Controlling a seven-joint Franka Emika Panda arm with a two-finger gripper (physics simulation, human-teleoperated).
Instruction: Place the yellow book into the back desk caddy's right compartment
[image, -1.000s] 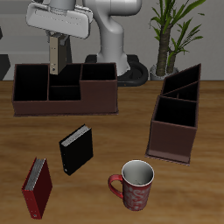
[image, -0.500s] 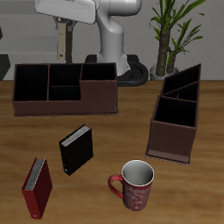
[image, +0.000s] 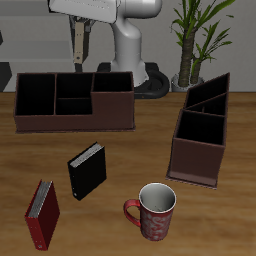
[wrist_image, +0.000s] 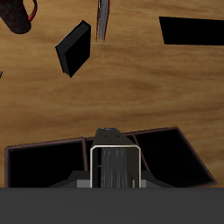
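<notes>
**Book aloft above the long caddy**

Widest on the table (image: 135, 150): the back desk caddy (image: 75, 118), every visible bay bare, right compartment (image: 112, 84) included. Beside it, well apart, the slanted caddy (image: 200, 135), also bare as far as seen. Nearer the front edge: mug (image: 155, 212), black book (image: 87, 170), red book (image: 42, 214). High over the caddy's middle, gripper (image: 80, 32) clamped on the yellow book (image: 78, 56), hanging edge-down. Likely light, stiff, smooth-covered; best pinched flat across the covers.
</notes>
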